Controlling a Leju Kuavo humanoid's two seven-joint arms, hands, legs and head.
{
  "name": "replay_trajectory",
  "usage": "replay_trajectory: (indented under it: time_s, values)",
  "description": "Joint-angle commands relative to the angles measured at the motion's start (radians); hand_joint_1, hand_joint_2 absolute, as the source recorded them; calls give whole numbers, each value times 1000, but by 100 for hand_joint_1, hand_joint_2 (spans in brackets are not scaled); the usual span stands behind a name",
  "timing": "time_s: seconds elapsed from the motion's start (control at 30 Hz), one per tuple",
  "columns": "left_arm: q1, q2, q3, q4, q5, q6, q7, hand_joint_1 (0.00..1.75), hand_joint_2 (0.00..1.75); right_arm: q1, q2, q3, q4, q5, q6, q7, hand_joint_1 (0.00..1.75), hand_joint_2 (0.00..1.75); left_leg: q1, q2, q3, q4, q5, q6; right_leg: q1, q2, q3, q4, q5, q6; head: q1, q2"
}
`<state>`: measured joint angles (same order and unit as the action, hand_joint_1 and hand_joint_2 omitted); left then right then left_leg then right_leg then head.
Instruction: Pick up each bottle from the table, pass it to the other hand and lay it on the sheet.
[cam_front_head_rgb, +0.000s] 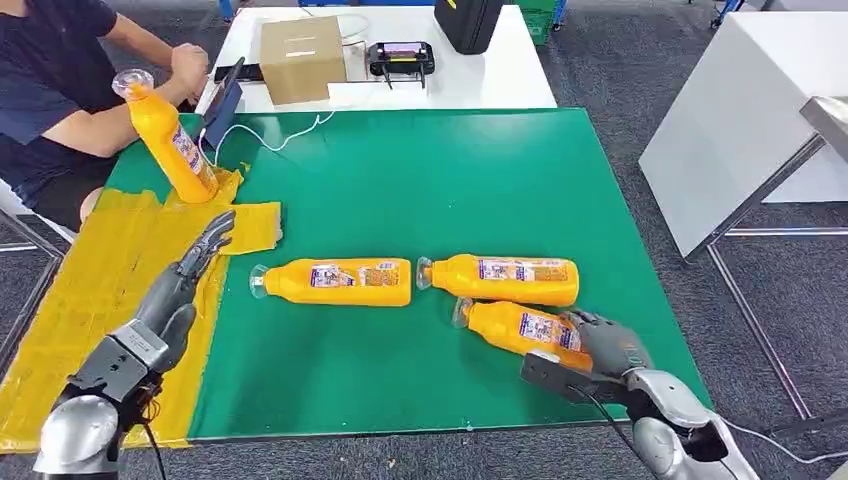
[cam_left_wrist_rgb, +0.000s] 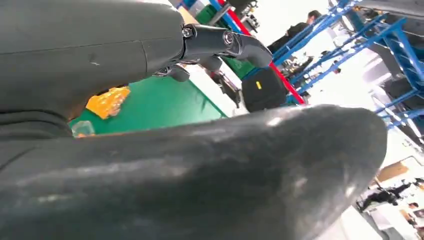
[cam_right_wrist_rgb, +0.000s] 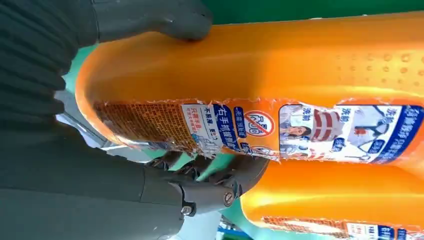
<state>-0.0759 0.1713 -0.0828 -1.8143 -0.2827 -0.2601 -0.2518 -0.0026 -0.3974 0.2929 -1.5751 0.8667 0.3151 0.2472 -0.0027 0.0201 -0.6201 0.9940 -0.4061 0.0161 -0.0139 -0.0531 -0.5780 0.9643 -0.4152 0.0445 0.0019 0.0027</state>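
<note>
Green counter (cam_front_head_rgb: 450, 180): my right robot hand (cam_front_head_rgb: 608, 345) grips the nearest bottle (cam_front_head_rgb: 520, 328); my left robot hand (cam_front_head_rgb: 190, 268) hovers empty, fingers extended.

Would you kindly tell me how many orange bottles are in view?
4: one upright on the yellow sheet, two lying mid-mat, and one at the right hand.

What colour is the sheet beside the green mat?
Yellow; the sheet shows best in the head view.
</note>
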Motion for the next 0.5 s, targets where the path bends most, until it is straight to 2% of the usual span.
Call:
replay_trajectory:
  time_s: [0.03,0.13,0.2,0.27,0.3,0.43,0.47,0.5]
  values:
    - [-108,0,-51,112,32,-10,20,0,0,12,-70,122,140,-12,48,-25,175,175,2,-5,6,-1,-1,-1,1,0,7,-2,-1,-2,0,0]
    - [-149,0,-70,153,42,-16,4,0,0,20,-144,178,146,-8,75,-58,175,175,2,-5,7,-2,0,-1,1,-1,8,-3,-1,-1,0,0]
    - [-164,-3,-78,145,50,-19,25,0,0,30,-153,180,123,-18,77,-54,175,175,2,-7,8,-1,0,-1,1,-2,9,-2,-2,-2,0,0]
    - [-184,-4,-97,169,60,-24,22,0,0,31,-213,237,121,-10,115,-72,175,175,2,-6,10,-1,0,-1,1,-3,8,-2,-2,-1,0,0]
    - [-193,-6,-105,180,60,-26,19,0,0,38,-226,248,127,-13,113,-81,175,175,2,-6,11,0,-1,-1,1,-3,4,-2,-2,-1,0,0]
    - [-217,-10,-133,233,63,-21,-12,0,0,43,-264,310,177,-6,80,-116,171,175,3,-10,17,-2,-3,0,1,-5,10,-5,-4,0,0,0]
    - [-221,-11,-140,215,67,-21,-5,0,0,56,-278,320,144,-8,79,-107,80,175,3,-9,20,-2,-4,1,1,-5,12,-5,-4,1,0,0]
    - [-223,-13,-143,201,74,-21,12,0,0,69,-286,327,120,-10,80,-85,0,175,2,-8,21,-1,-4,1,1,-4,12,-4,-5,2,0,0]
